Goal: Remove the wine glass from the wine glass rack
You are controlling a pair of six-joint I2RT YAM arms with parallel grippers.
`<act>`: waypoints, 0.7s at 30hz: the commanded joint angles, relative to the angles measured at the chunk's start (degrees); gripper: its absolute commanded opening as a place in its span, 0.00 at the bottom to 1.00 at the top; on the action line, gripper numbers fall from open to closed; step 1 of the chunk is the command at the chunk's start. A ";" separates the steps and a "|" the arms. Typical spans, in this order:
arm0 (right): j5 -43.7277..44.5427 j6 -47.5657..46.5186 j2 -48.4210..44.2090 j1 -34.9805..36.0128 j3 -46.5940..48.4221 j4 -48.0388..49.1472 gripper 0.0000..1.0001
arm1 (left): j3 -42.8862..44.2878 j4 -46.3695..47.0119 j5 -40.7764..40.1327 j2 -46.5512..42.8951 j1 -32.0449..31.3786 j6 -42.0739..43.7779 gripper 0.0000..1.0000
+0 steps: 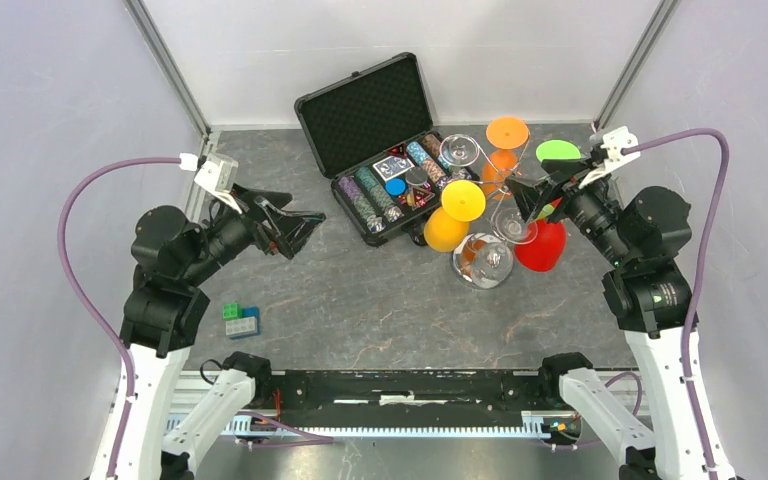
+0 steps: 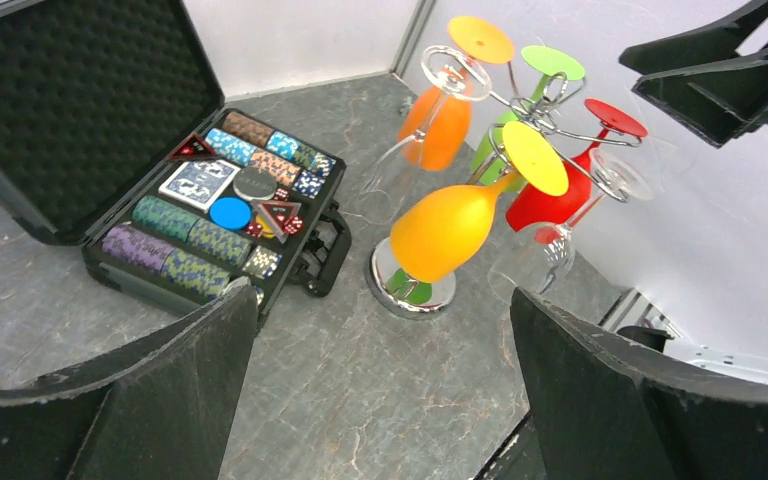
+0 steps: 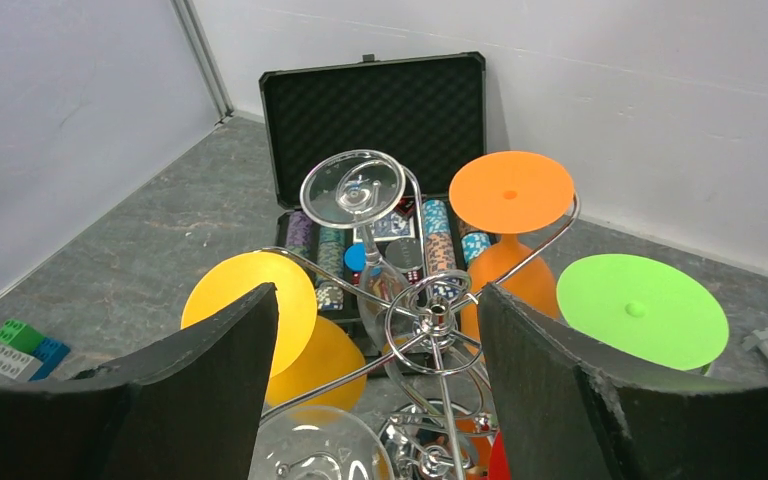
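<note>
The grey stone-patterned bench carries a black foam-lined chip case, lid open, just left of the chrome wire wine glass rack. Each wine glass hangs foot up and bowl down, its long axis vertical. Four are coloured, the others clear. The right tool, released, hovers short of the rack hub. The left tool, released, stands well apart. Toy bricks lie near it.

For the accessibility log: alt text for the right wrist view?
Chrome wire wine glass rack seen from above, framed by the open right gripper, with a clear wine glass, orange wine glass, green wine glass and yellow wine glass hanging upside down. Behind it, an open black poker-chip case on the grey table.
</note>
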 commanded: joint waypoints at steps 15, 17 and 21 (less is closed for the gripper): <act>-2.69 0.92 -1.95 -0.12 -3.80 5.91 0.78 | -6.40 19.51 10.44 -0.40 0.24 -15.99 1.00; -2.88 1.85 -2.33 -0.11 -4.87 7.42 0.78 | -8.27 34.24 19.68 3.06 0.24 -25.43 1.00; -3.08 2.11 -3.37 -0.18 -5.85 8.11 0.78 | -13.84 64.66 22.55 12.80 -2.29 -47.82 1.00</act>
